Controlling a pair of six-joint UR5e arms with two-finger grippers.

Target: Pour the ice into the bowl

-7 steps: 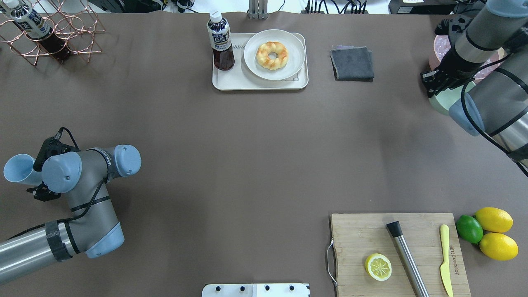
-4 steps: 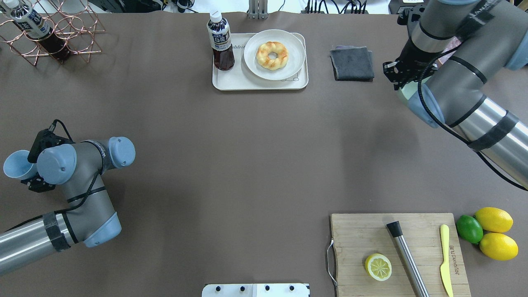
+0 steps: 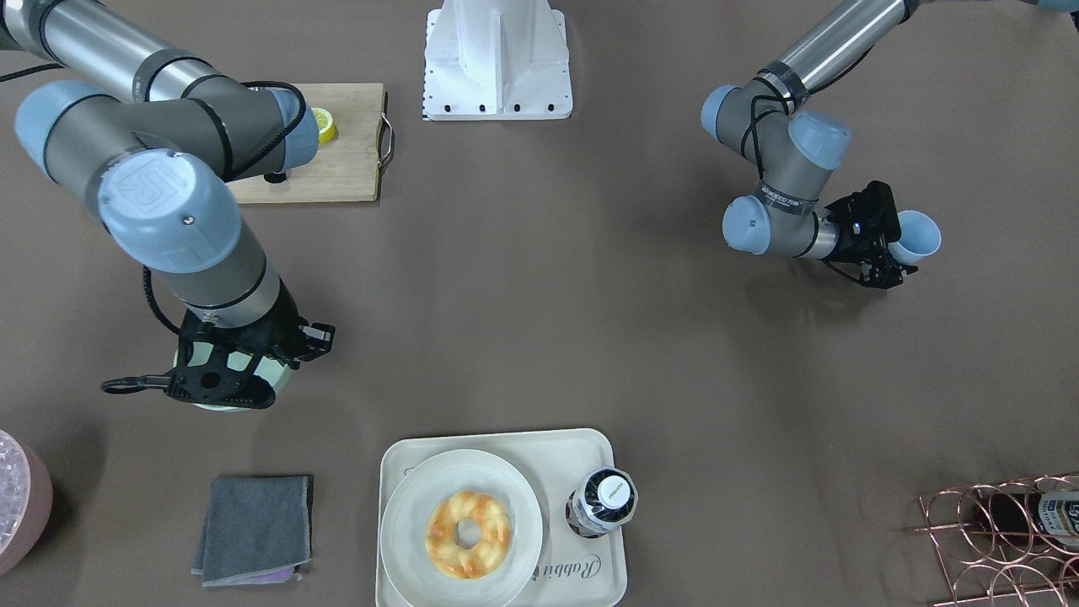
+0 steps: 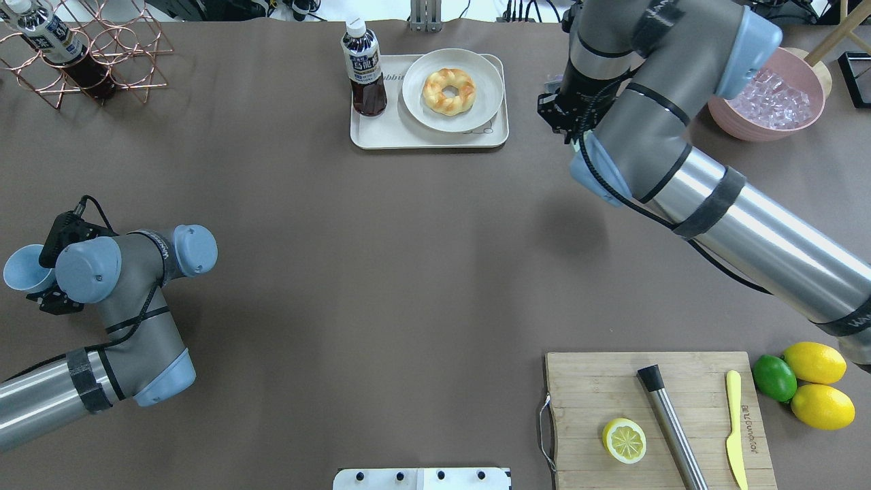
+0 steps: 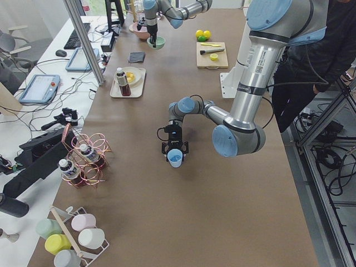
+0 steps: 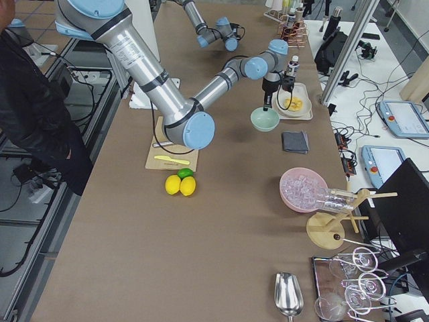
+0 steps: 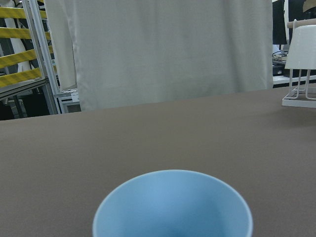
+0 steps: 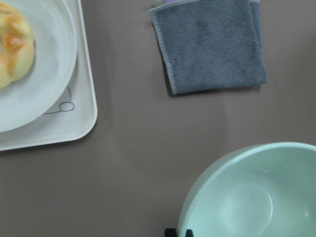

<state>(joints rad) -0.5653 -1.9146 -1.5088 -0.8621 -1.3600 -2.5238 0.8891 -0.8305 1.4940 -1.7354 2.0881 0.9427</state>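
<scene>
My right gripper is shut on the rim of the pale mint-green bowl and holds it between the grey cloth and the wooden board. The bowl looks empty in the right wrist view, and it also shows in the exterior right view. In the overhead view my right gripper and arm cover the bowl. My left gripper is closing on a light blue cup at the table's left side, its mouth tilted outward. The cup's bottom is out of view, so I see no small ice cubes.
A pink bowl full of ice stands at the back right. A grey cloth and a tray with a bottle and a doughnut plate lie at the back. A cutting board, lemons and a copper rack stand around.
My right arm has swung left from beside the pink bowl to beside the grey cloth, carrying the mint-green bowl. My left arm at the blue cup has drifted slightly away from the robot.
</scene>
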